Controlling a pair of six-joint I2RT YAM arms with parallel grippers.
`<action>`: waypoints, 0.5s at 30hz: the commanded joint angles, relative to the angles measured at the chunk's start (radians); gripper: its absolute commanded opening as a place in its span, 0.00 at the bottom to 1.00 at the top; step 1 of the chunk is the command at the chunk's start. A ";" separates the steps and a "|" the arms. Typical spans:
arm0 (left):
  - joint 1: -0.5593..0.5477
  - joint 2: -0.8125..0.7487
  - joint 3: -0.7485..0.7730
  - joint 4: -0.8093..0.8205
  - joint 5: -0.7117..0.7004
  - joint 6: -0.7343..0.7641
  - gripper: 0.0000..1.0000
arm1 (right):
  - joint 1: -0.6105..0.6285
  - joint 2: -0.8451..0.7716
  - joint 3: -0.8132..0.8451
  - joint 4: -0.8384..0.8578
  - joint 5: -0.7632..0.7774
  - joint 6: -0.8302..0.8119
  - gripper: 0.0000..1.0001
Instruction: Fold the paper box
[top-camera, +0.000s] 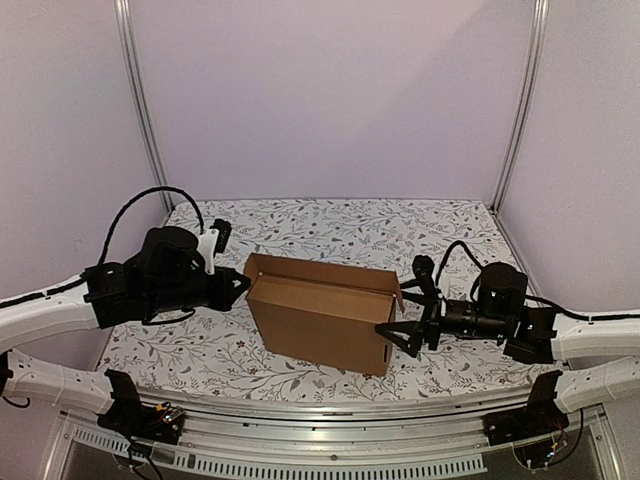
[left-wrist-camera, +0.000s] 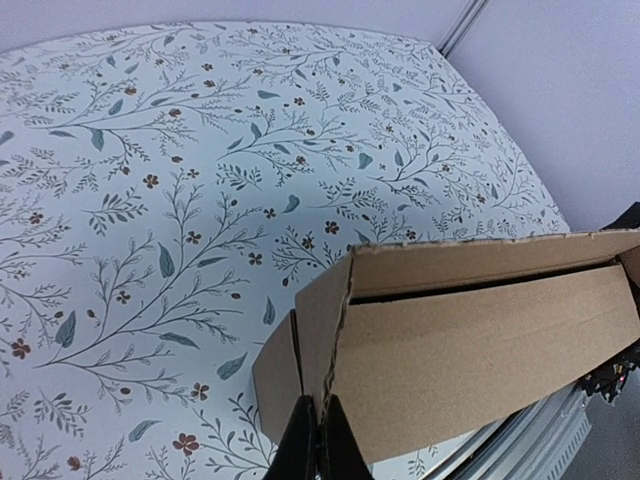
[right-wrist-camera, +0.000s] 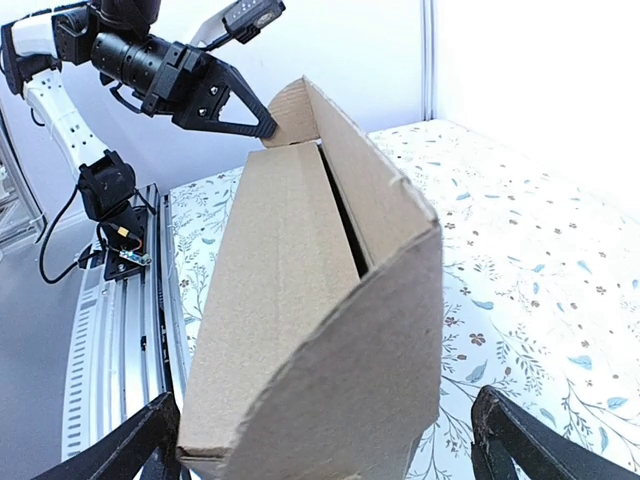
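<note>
One paper box (top-camera: 320, 318), inside unseen, right end effector (top-camera: 398, 340) spread wide

The white-shelled left arm (top-camera: 40, 310) and right arm (top-camera: 600, 335) have black joints and looping black cables (top-camera: 165, 188); the left gripper (top-camera: 246, 284) is black, angular, perhaps plastic.

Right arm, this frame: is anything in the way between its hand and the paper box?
Nothing visible. The right hand is open, its fingers on either side of the right end of the paper box, with no object between them and the cardboard. The left hand, shut, is at the box's opposite end, out of the path.
</note>
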 joint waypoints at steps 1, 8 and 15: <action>-0.034 0.051 -0.035 -0.160 -0.019 -0.036 0.00 | -0.005 -0.093 -0.003 -0.135 0.046 0.047 0.99; -0.059 0.074 -0.016 -0.164 -0.049 -0.049 0.00 | -0.004 -0.230 0.107 -0.405 0.109 0.158 0.99; -0.096 0.105 0.004 -0.182 -0.108 -0.102 0.00 | -0.003 -0.277 0.284 -0.711 0.283 0.262 0.99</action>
